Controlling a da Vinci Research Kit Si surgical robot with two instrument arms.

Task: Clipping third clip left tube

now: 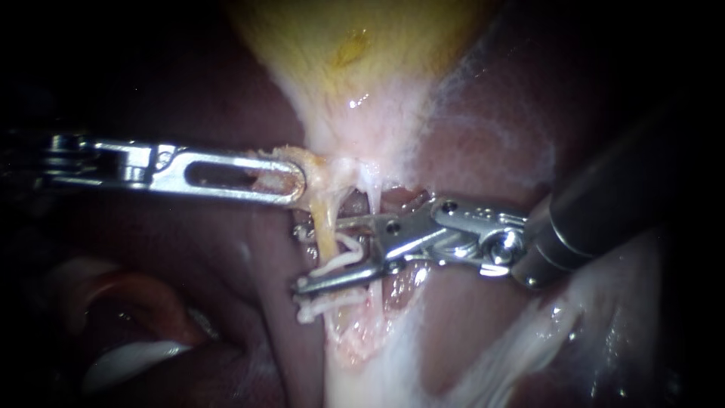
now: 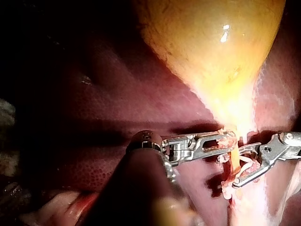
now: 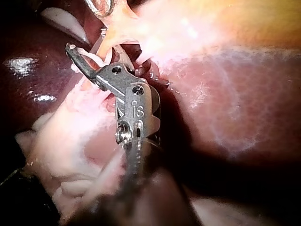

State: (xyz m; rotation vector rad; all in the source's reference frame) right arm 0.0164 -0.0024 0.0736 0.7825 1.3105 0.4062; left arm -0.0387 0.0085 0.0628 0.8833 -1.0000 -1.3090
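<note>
Nearest, entering from the right: right instrument (image 1: 296, 258), jaws spread wide and holding an open white clip, tips pointing left. Crossing the gap between those jaws: left tube (image 1: 325, 227), yellowish, long axis running near to far, square to the jaws' length. By the look of it, already astride the tube, so likely a plain squeeze next, with no sideways shift.

Also in the gap, the white clip (image 1: 343, 259); a second clip (image 1: 316, 308) just near of the nearer jaw.

Thin right tube (image 1: 372, 200), partly hidden behind the jaws' hinge.

Just farther, entering from the left: left instrument (image 1: 300, 181), closed on the gallbladder (image 1: 355, 45) at its neck. Around and behind everything, liver (image 1: 483, 325).
</note>
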